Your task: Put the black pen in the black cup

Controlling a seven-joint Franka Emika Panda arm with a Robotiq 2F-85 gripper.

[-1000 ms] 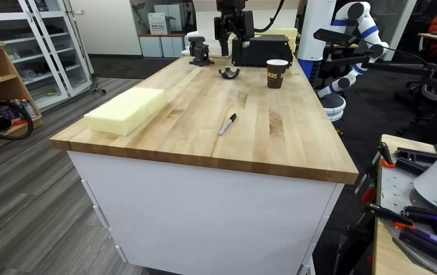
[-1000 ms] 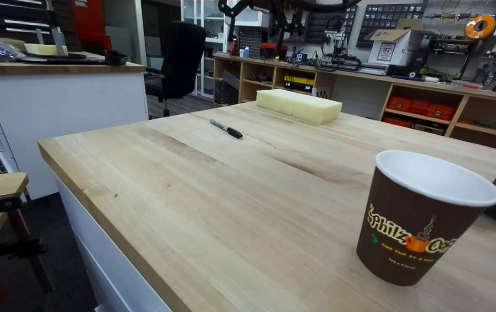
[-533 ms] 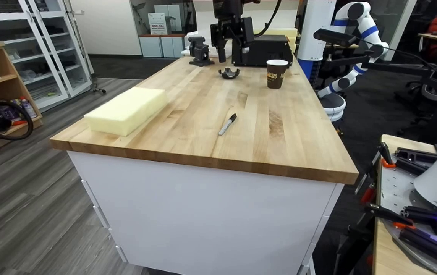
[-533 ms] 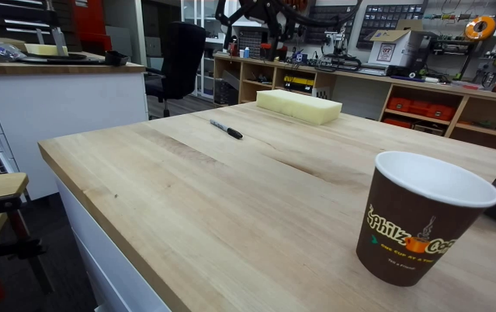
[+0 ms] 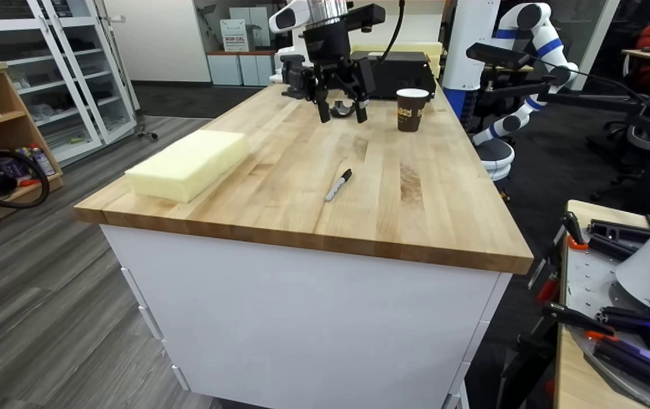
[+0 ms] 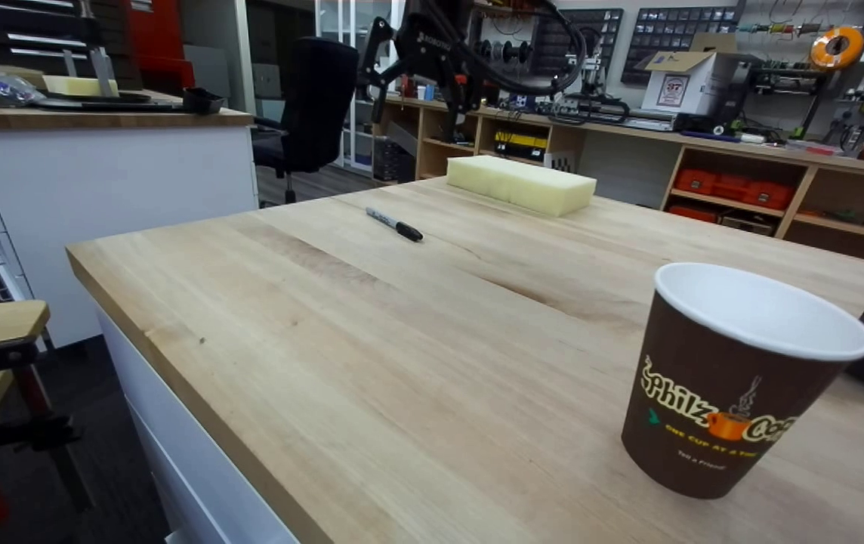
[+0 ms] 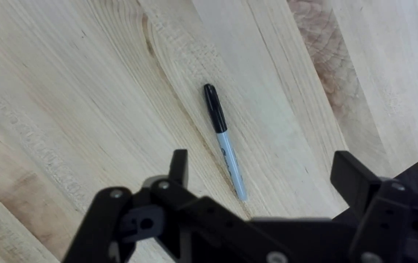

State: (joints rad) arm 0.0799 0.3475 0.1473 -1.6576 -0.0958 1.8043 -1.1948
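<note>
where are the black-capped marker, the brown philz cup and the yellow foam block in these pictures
Black-capped marker (image 7: pixel 225 143): wrist view, on the grey barrel.
Brown Philz cup (image 6: pixel 723 378): in an exterior view, on the printed outer wall.
Yellow foam block (image 5: pixel 188 161): in an exterior view, on the top face.

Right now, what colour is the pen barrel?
Light grey barrel, printed in black; clearest in the wrist view.

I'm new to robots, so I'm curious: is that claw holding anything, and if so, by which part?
Nothing is held: the gripper is open, and the black-capped pen lies on the wooden tabletop.
</note>
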